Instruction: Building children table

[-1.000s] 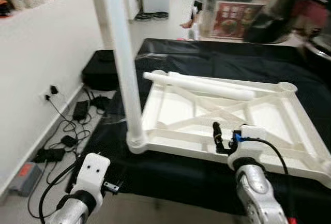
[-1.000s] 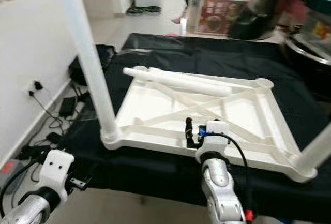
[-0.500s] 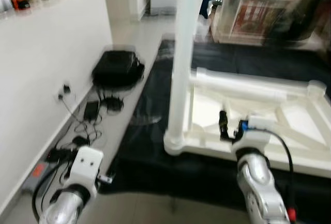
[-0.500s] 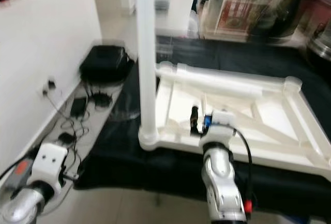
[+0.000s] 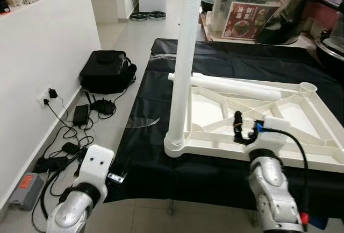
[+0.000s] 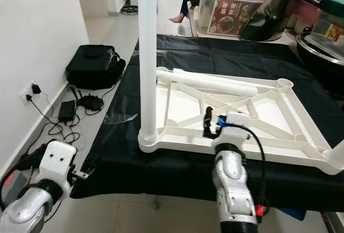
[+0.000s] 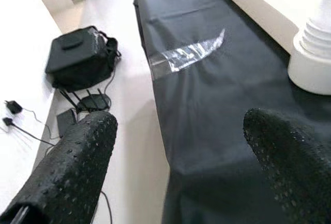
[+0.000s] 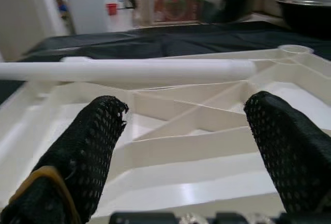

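- The black cloth [image 5: 226, 61], smooth and faintly glossy, covered the low surface, with a strip of clear tape [image 7: 189, 56] stuck near its edge.
- The white plastic table top [image 6: 279, 115] lay upside down on the cloth, its underside ribbed with crossing braces.
- One round white leg [image 5: 183, 55] stood upright in the near left corner socket; a loose leg [image 5: 231, 86] lay along the far rim.
- A clear bin with an orange lid [image 5: 244, 7] bore a food picture; its writing was unreadable.
- The right end effector [image 8: 189, 146] hovered over the near rim, its black, dimpled fingers spread wide.
- The left end effector [image 7: 181, 157] hung open beside the cloth's edge.
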`<state>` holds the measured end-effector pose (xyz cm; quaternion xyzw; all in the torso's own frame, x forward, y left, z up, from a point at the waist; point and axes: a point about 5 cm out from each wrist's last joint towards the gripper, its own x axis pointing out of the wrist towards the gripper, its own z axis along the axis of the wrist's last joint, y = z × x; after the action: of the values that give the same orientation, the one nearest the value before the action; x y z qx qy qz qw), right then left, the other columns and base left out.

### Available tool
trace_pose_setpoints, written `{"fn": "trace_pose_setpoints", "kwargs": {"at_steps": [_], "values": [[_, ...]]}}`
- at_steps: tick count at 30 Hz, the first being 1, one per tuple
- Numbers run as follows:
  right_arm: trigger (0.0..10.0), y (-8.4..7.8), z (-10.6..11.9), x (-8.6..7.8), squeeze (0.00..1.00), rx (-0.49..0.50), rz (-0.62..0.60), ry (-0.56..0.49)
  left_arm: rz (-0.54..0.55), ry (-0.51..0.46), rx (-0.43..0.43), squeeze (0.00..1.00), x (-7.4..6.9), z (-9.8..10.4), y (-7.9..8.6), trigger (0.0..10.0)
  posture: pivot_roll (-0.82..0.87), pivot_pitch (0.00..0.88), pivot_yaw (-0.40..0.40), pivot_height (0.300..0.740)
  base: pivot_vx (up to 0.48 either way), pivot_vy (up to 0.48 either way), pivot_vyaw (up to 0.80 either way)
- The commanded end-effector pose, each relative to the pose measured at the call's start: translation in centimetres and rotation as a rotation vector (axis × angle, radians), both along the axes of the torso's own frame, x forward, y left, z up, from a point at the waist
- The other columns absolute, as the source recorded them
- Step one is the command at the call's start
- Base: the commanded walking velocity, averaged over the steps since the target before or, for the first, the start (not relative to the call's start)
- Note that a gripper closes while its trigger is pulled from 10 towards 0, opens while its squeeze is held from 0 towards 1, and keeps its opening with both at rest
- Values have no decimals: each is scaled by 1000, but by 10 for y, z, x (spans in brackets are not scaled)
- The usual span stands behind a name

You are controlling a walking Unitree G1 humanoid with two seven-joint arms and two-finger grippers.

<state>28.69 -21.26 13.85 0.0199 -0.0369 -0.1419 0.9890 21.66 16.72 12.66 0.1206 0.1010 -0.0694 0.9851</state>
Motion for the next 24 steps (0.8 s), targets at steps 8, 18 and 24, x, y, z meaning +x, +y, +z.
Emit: {"fn": "trace_pose_setpoints", "kwargs": {"at_steps": [8, 18, 24], "values": [[10000, 13, -16, -2, 0, 160, 291, 70, 31, -28, 13, 0, 5, 4, 1, 10000, 141, 5, -39, 740, 70, -77, 0], [10000, -32, 18, 9, 0, 136, 487, -7, -5, -22, -1, 0, 2, 1, -7, 10000, 139, 17, -45, 740, 0, 0, 0], [10000, -27, 43, 17, 0, 36, 683, 8, -31, -28, -16, 0, 2, 2, -13, 10000, 142, 29, -41, 740, 0, 0, 0]]}}
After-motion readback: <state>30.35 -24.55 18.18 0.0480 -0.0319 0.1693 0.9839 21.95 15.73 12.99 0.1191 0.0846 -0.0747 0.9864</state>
